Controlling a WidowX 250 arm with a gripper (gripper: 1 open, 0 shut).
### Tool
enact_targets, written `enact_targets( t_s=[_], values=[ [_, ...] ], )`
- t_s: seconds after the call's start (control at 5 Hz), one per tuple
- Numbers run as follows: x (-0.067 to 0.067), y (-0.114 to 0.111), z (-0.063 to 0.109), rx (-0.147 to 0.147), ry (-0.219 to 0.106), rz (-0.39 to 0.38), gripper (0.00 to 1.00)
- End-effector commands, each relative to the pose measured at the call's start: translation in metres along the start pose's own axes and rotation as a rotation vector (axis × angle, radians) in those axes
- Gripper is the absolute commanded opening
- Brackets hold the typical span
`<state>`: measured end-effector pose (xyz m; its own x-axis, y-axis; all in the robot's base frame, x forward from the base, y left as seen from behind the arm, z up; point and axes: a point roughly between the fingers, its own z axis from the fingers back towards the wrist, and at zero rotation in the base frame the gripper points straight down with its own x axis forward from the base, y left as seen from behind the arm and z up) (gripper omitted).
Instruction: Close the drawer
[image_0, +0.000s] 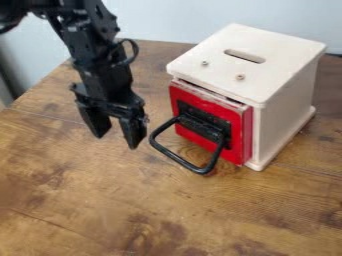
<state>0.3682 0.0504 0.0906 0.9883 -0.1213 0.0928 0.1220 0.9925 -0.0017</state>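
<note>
I see one black pincer (116, 136) in the left part of the picture, hanging above the desk (100, 200). Its two fingers stand wide apart, and nothing is held between them. Just to its right is one black wire handle (183, 158). This handle belongs to one red drawer (214, 122), right of centre, in one cream-white box (254, 75) with one slot and two screws on top.
</note>
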Motion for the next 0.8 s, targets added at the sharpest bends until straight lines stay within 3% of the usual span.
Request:
enact_targets(
  t_s=[0.0,0.2,0.4,0.6],
  values=[
    [0.009,-0.022,0.010,0.006,-0.058,-0.067,1.00],
    [0.010,-0.041,0.001,0.001,-0.054,-0.108,1.00],
    [0.010,-0.050,-0.011,-0.004,-0.044,-0.130,1.00],
    [0.011,-0.057,-0.023,0.001,-0.054,-0.146,1.00]
  ],
)
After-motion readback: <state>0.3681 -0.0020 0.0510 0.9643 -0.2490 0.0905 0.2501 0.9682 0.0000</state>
